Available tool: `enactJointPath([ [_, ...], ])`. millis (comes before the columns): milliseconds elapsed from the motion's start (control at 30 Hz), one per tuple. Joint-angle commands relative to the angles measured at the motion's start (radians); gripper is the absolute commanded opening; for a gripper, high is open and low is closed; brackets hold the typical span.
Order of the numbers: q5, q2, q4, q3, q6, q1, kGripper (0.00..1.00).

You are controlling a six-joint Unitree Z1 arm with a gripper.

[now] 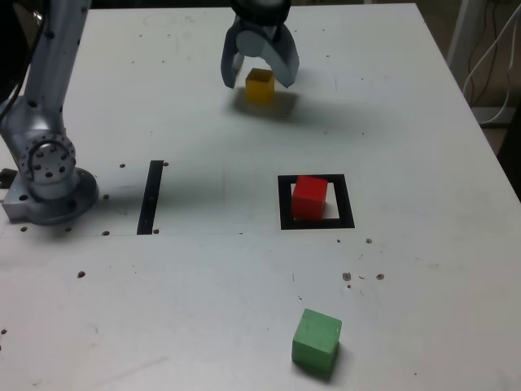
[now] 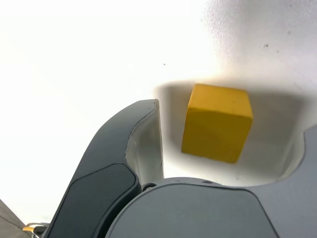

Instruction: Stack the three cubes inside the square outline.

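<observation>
Green cube (image 1: pixel 316 339) near front edge, claw (image 1: pixel 260 81) spread around yellow cube (image 1: pixel 260 85), bare table (image 1: pixel 423 122) beside.

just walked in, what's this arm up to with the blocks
The arm's gripper hangs open around the yellow cube at the far side of the table, jaws either side, not closed on it. The red cube sits inside the square outline. The green cube lies alone near the front edge.

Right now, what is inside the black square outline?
The red cube sits alone inside the square outline, nothing stacked on it. Pale centre shows beside it; the patch beneath the cube is hidden. The yellow cube and green cube lie outside.
</observation>
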Motion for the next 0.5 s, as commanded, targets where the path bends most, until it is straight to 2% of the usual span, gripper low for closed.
enactJointPath([
  [0, 0.001, 0.008, -0.003, -0.002, 0.002, 0.004, 0.92],
  [233, -0.005, 0.007, -0.016, -0.001, 0.002, 0.006, 0.82],
  [467, -0.029, 0.024, -0.036, 0.01, 0.007, 0.007, 0.8],
])
